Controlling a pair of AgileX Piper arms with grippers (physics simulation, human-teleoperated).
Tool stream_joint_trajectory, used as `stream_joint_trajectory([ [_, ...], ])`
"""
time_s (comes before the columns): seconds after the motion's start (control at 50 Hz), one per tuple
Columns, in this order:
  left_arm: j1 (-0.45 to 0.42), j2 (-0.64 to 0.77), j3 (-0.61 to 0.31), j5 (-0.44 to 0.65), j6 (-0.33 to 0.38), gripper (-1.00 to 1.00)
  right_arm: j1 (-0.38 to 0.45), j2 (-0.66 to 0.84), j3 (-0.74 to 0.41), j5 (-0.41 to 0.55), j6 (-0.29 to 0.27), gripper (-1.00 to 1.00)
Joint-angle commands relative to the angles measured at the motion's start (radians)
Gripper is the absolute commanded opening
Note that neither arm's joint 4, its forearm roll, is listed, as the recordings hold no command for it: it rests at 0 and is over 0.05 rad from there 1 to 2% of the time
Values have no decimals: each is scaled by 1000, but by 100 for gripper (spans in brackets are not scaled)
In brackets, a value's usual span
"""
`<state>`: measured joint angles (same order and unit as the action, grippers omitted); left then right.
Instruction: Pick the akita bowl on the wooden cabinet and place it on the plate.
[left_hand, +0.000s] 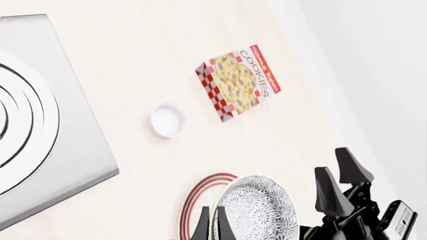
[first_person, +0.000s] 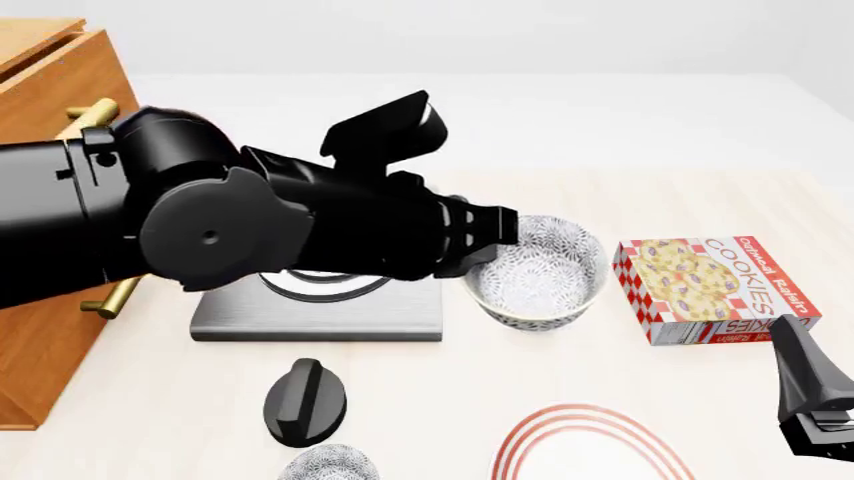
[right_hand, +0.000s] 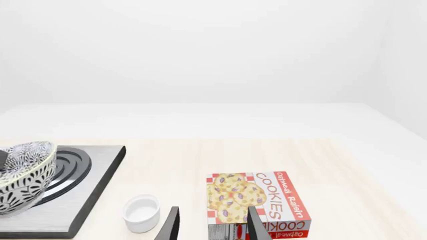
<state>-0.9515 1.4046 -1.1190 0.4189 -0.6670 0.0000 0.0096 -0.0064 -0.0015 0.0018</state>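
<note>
My left gripper (first_person: 497, 238) is shut on the rim of the akita bowl (first_person: 537, 272), a deep bowl with a fine black-and-white pattern, and holds it up in the air. In the left wrist view its fingertips (left_hand: 203, 220) pinch the akita bowl's (left_hand: 260, 210) wall, with the plate (left_hand: 199, 199) and its red rings showing beneath. The plate (first_person: 587, 440) lies at the front edge of the table, nearer than the bowl. The wooden cabinet (first_person: 47, 95) stands far left. My right gripper (right_hand: 213, 210) is open and empty, low at the front right (first_person: 807, 385).
A grey stove plate (first_person: 320, 312) lies under my left arm, with a black knob (first_person: 304, 400) and a second patterned bowl (first_person: 327, 465) in front of it. A cookie box (first_person: 714, 288) lies right of the held bowl. A white ramekin (right_hand: 141, 212) sits beside the box.
</note>
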Motion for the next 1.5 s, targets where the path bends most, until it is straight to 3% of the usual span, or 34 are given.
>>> stream_joint_trajectory([
  [0.02, -15, 18, 8, -21, -15, -100, 0, 0, 0, 0, 0, 100],
  [0.34, -32, 71, 39, -80, -60, -100, 0, 0, 0, 0, 0, 100],
  [1.5, -81, 206, 51, -178, -123, -100, 0, 0, 0, 0, 0, 100],
])
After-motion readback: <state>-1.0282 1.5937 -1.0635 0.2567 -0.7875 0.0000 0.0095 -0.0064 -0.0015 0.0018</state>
